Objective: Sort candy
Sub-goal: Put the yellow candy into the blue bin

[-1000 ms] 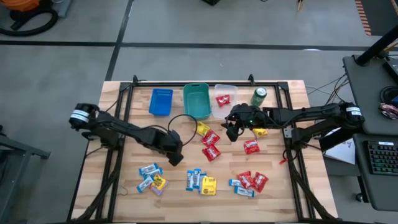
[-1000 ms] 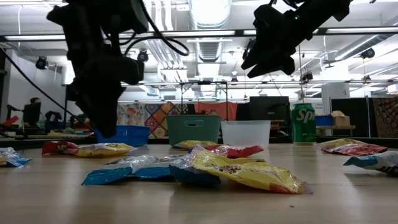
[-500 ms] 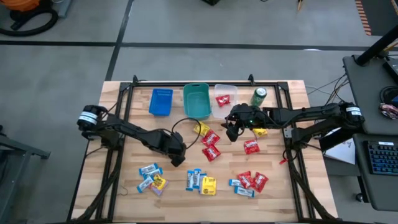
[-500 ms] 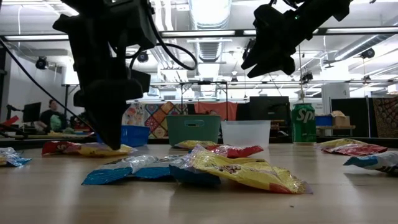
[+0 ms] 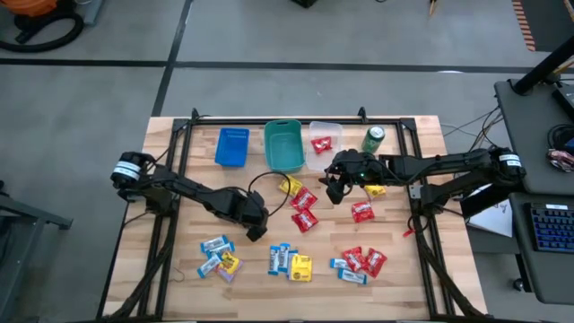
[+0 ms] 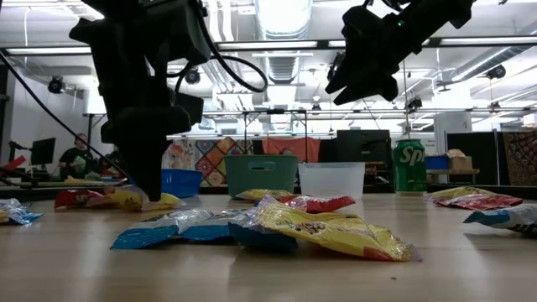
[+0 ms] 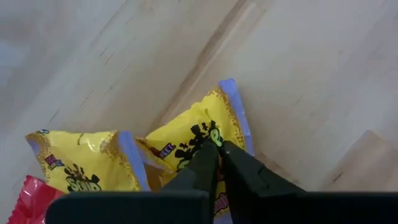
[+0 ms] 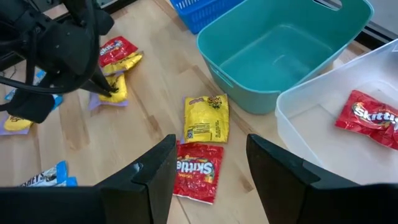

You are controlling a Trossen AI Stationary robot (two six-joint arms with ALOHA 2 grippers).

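The candy lies in loose clusters on the wooden table (image 5: 404, 269): blue-white and yellow packets (image 5: 218, 255) (image 5: 289, 260), and red ones (image 5: 363, 260) (image 5: 304, 208). My left gripper (image 7: 217, 146) is down at the table (image 5: 257, 231), shut on a yellow candy packet (image 7: 193, 134). This packet lies beside a second yellow packet (image 7: 81, 162), with a red one (image 7: 37, 199) beyond that. My right gripper (image 8: 211, 146) hangs open above the table's middle (image 5: 334, 190), over a red packet (image 8: 198, 169) and a yellow one (image 8: 207, 118), touching nothing. My left gripper pinches the yellow packet's printed face near its middle (image 7: 202, 134) between the two shut fingertips. The fingers come steeply from above (image 8: 106, 90). The packet lies on the table under them (image 6: 138, 200); how many layers of wrapper are caught I cannot tell.
Along the far edge stand a blue bin (image 5: 232, 146), a teal bin (image 5: 283, 144), a clear bin (image 5: 325, 138) holding a red packet (image 8: 367, 118), and a green can (image 5: 373, 140). A black frame (image 5: 170, 224) runs around the table.
My left gripper has sunk a little, straight onto the yellow packet farther from the red one, with its tips now at table level. The packet's near part looks slightly bunched up beside the tips.
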